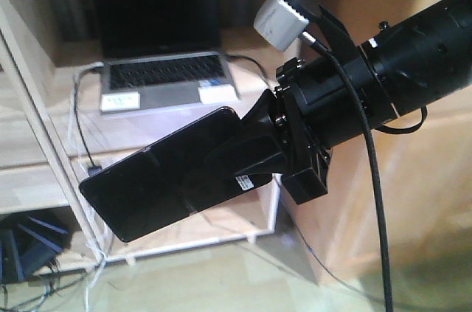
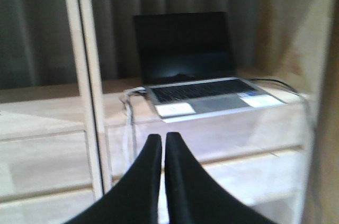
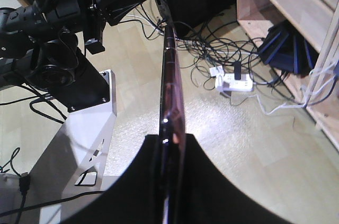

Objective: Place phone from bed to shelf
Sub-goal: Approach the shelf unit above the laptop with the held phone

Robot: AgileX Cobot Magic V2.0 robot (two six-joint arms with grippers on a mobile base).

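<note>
Frontally, the exterior view shows the right gripper (image 1: 240, 156) clamped on one end of the phone (image 1: 166, 175). The phone hangs tilted in the air, below and in front of the silver laptop (image 1: 164, 76). Its glossy face and small white sticker (image 1: 247, 181) are visible in this view only. The laptop stands open on a board of the pale-wood shelf (image 1: 37, 172). A grey wrist camera (image 1: 284, 13) and a black cable (image 1: 377, 209) ride on the arm, to the right of the laptop.

The right wrist view shows the phone (image 3: 170, 70) edge-on, pinched between the black fingers (image 3: 212, 181). A white power strip (image 3: 235, 81) and tangled cords (image 3: 206, 49) lie on the floor (image 3: 238, 144) beneath it.

The left wrist view shows the left gripper (image 2: 163, 139). Its fingers are drawn together with only a slit between them, holding nothing, low in front of the laptop (image 2: 196, 70).
</note>
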